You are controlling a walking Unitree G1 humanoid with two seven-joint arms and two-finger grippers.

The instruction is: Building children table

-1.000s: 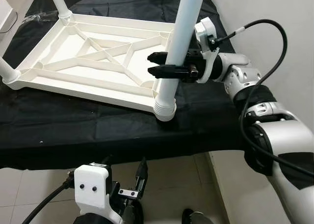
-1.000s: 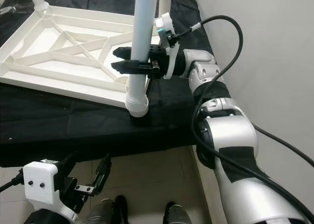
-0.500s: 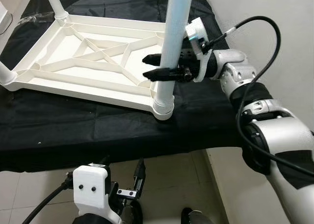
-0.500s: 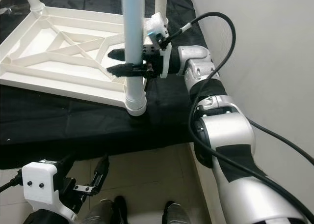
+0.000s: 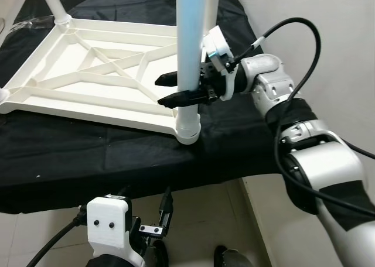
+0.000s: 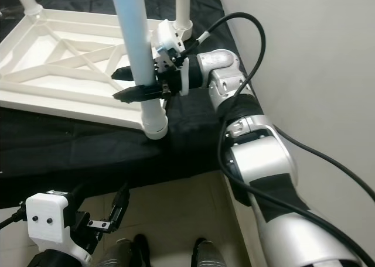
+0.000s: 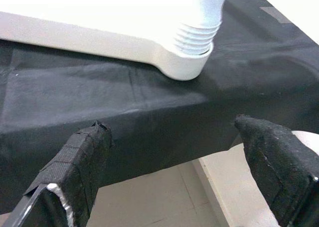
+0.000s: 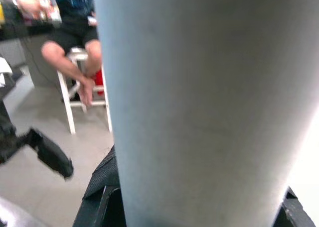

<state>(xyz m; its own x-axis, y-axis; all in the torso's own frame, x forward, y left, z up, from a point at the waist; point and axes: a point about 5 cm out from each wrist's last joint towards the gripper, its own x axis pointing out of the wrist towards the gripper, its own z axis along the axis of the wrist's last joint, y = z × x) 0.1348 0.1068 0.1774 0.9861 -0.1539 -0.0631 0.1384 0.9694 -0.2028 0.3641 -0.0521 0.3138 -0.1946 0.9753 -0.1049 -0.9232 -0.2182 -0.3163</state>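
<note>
The white table top lies upside down on a black cloth. A white table leg stands upright in its near right corner socket. My right gripper reaches in from the right, its fingers clamped on either side of that leg a little above the socket. In the right wrist view the leg sits close between the fingers. My left gripper hangs open below the cloth's front edge, holding nothing.
More white legs stand at the far left corner and the far right corner. A white wall runs close along the right. Tiled floor lies below the front edge. A person sits on a white stool.
The leg leaned to the right at its top; it now stands nearly straight. My right gripper has swung left with it. The view has shifted a little; the left arm is still.
</note>
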